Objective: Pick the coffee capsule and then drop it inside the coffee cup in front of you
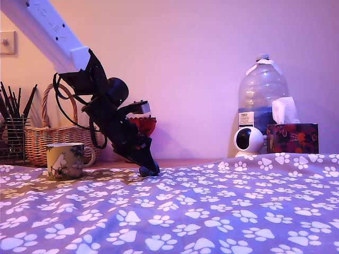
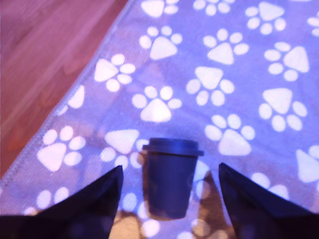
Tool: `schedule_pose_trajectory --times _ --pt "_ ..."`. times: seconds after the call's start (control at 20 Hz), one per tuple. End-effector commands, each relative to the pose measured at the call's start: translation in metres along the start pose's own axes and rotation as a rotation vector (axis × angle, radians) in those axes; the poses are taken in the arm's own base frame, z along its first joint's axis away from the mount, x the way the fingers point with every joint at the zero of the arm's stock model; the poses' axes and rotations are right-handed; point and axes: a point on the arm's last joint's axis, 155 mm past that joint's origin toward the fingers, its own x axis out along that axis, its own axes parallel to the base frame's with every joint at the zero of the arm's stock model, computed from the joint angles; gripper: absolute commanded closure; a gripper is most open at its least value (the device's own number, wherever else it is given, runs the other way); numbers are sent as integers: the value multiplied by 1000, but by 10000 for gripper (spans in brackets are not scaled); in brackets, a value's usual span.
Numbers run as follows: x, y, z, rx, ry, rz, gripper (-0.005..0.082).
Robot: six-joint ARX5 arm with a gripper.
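The coffee capsule [image 2: 171, 175], a small dark blue tapered pod with a flat rimmed end, lies on the paw-print cloth between my two dark fingers. My gripper [image 2: 169, 199] is open, with a gap on each side of the pod. In the exterior view the gripper [image 1: 149, 170] is lowered onto the cloth, and the capsule [image 1: 144, 171] shows only as a dark shape at its tips. The coffee cup [image 1: 65, 161], a yellow-green mug with a white cartoon creature and a pale handle, stands upright on the cloth to the exterior view's left of the gripper.
A wicker basket [image 1: 50, 135] and a mesh pen holder [image 1: 11, 138] stand behind the cup. A red glass goblet [image 1: 144, 124] is behind the arm. At the exterior view's right are a water bottle [image 1: 262, 95], a white camera [image 1: 248, 141] and a tissue box [image 1: 293, 137]. Bare wood [image 2: 45, 55] borders the cloth.
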Motion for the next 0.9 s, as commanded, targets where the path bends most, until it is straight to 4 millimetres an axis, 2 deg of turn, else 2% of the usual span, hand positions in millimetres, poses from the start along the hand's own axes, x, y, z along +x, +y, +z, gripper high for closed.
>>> schedule_pose_trajectory --times 0.0,0.2,0.85 --pt "9 -2 -12 -4 16 -22 238" --pt "17 -7 -22 -15 36 -42 238" --pt "20 -7 -20 -11 24 -47 238"
